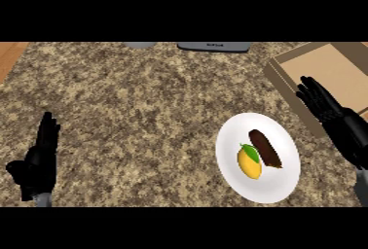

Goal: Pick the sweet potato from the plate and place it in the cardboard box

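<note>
sweet potato (265, 148) is lying dark & long on the white plate (277, 187), touching a yellow lemon (249, 164) w/ a green leaf on its left. right hand (325, 108) is hovering w/ fingers straight & spread, holding nothing, over the near wall of the cardboard box (334, 65), just right of the plate. left hand (37, 163) is resting at the view's left, fingers straight & up, on nothing. granite counter (137, 112) is lying under it all.
</note>
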Motion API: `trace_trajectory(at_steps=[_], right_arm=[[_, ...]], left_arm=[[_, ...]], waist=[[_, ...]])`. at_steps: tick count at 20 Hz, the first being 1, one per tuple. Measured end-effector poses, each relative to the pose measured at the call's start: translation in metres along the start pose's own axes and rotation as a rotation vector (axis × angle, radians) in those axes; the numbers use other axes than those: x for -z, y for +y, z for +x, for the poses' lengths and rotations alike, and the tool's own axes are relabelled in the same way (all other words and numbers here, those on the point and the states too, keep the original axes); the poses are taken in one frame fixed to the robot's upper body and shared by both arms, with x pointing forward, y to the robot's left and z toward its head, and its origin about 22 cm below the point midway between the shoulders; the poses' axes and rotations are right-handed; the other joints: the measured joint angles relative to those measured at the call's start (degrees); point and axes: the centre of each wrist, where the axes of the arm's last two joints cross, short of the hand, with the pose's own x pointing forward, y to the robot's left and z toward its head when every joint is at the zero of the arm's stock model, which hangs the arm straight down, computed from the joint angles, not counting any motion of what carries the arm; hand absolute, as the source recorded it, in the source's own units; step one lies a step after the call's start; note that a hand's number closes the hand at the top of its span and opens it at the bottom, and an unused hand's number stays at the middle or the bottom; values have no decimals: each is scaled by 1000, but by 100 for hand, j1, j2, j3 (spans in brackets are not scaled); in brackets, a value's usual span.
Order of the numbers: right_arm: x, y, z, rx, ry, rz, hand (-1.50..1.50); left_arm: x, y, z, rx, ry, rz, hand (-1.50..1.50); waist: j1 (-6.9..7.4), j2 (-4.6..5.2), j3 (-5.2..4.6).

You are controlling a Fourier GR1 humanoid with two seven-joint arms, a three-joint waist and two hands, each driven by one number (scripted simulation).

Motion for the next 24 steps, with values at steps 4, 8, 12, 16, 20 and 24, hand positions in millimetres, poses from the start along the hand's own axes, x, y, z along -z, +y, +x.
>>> trace_trajectory(at_steps=[4, 8, 12, 16, 20, 24], right_arm=[[-6, 18, -15, -115, 57, -38, -150], [-6, 22, -15, -260, 4, -132, -150], [-24, 0, -23, -697, 38, -147, -150], [-42, 5, -35, -1043, -13, -122, -150], [-58, 28, -35, -1257, -47, -128, -150], [-75, 64, -23, -1361, 19, -103, -150]], left_arm=[[6, -17, 14, 8, -51, -147, 0], [9, -37, 31, 26, -114, -315, 0], [7, -52, 40, 26, -131, -431, 0], [7, -63, 47, 28, -129, -509, 0], [9, -68, 56, 33, -125, -555, 0], [11, -74, 67, 32, -129, -578, 0]], waist=[[-183, -66, 139], [-512, -181, 217], [-643, -165, 192], [-641, -171, 195], [-595, -188, 193], [-531, -190, 190]])
